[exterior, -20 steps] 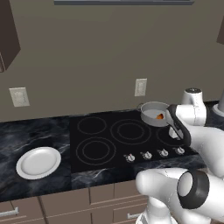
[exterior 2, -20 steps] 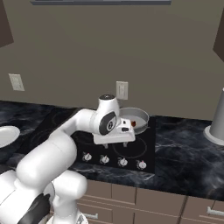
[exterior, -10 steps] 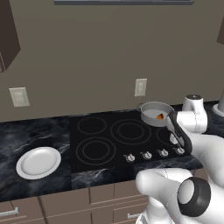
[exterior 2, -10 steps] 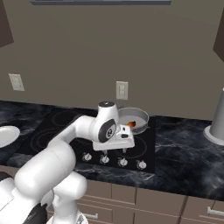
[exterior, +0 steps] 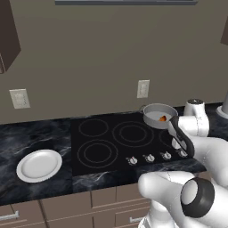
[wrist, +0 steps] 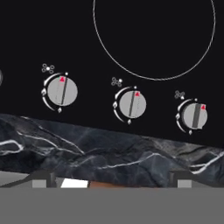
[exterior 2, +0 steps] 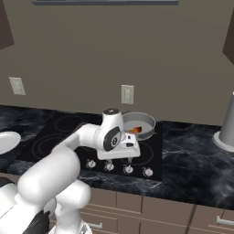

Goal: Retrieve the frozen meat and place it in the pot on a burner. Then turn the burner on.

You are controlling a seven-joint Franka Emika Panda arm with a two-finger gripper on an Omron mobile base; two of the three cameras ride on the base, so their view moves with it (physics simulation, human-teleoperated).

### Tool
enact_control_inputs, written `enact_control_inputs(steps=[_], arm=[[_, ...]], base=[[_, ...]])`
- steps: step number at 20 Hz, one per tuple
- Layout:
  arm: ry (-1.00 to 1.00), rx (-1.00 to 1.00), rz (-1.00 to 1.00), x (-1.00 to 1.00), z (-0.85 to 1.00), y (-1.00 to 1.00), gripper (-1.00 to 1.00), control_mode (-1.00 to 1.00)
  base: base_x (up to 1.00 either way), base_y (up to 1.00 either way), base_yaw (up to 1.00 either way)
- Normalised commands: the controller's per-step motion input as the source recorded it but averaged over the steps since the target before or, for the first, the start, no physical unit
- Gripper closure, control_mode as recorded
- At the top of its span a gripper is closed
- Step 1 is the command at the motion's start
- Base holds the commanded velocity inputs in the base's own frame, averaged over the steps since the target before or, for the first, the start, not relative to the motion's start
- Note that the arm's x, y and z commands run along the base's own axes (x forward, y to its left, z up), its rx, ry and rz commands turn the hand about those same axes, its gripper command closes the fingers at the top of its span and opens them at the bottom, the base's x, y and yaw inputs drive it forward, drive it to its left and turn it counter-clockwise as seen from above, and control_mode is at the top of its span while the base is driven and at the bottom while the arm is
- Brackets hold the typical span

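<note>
The grey pot [exterior: 156, 112] [exterior 2: 142, 122] stands on the back right burner of the black cooktop [exterior: 107, 142], and the small orange-brown frozen meat [exterior: 163, 118] [exterior 2: 135, 130] lies inside it. My gripper [exterior 2: 119, 159] [exterior: 184, 148] hangs in front of the pot, pointing down over the row of knobs at the cooktop's front edge. It is open and holds nothing. In the hand view its two finger tips [wrist: 43, 179] stand far apart, and three grey knobs [wrist: 132, 104] with red marks lie just ahead of them, below a burner ring [wrist: 154, 79].
A white plate [exterior: 39, 165] sits on the dark marble counter [exterior: 26, 133] left of the cooktop. A grey cone-shaped object [exterior 2: 226, 128] stands at the far right. Wall outlets [exterior: 143, 88] are behind the cooktop, and drawers [exterior 2: 164, 215] are below the counter.
The hand has drawn back from the pot toward the cooktop's front edge and sunk over the knob row. Its jaws stay wide. The meat lies still in the pot.
</note>
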Motion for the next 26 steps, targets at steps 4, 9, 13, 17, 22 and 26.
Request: enact_control_inputs(steps=[4,9,13,17,22,26], arm=[[0.02,0.06,-0.05,0.12,-0.17,-0.04,-1.0,-1.0],[0.01,0.08,-0.05,0.13,-0.15,-0.16,-1.0,-1.0],[0.0,0.04,-0.03,0.01,-0.06,-0.11,-1.0,-1.0],[0.0,0.0,-0.04,0.02,0.0,0.0,-1.0,-1.0],[0.0,0.0,-0.03,0.01,0.0,0.0,-1.0,-1.0],[0.0,0.0,0.0,0.0,-0.04,0.0,-1.0,-1.0]], base=[[0.0,0.0,0.0],[0.0,0.0,0.0],[0.0,0.0,0.0],[0.0,0.0,0.0],[0.0,0.0,0.0],[0.0,0.0,0.0]])
